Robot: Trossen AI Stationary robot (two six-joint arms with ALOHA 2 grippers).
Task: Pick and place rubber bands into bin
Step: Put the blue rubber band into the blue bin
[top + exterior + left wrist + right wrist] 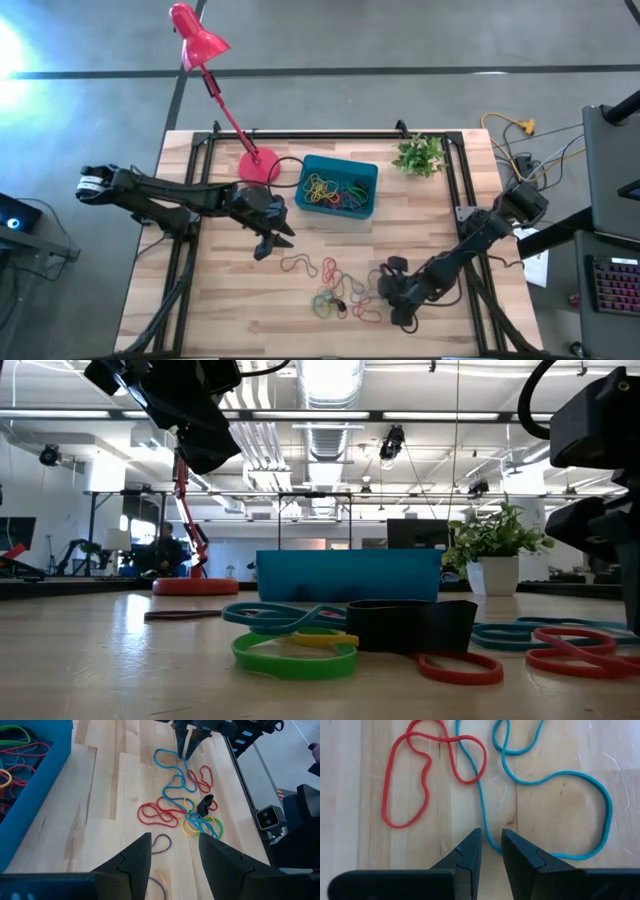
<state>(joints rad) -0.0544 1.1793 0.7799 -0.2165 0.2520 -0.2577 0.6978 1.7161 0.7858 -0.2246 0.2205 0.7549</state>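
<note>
Several rubber bands (340, 290) are lying loose on the near half of the wooden surface (210, 300), in a tangle of red, teal, yellow, green and one black band. The right gripper (385, 290) is sitting low at the right edge of this pile. In its wrist view, its fingers (470, 852) are standing a narrow gap apart, straddling a strand of a teal band (555, 785) that runs between them; they seem not to be pinching it, though the contact itself is hard to judge. A red band (415, 775) is lying just beside the teal one and crossing it.

Farther back and to the left, the left gripper (268, 238) is hovering above the surface between the pile and the bin (338, 188). Its fingers (135, 857) are spread well apart and holding nothing. A dark purplish band (161, 841) is lying on the wood below them.

The bin is resting on the far middle of the surface, and many more bands are already lying inside it. Just to its left, the round red base of a lamp (258, 165) is standing. To its right, near the far corner, a small potted plant (420, 155) is sitting.
</note>
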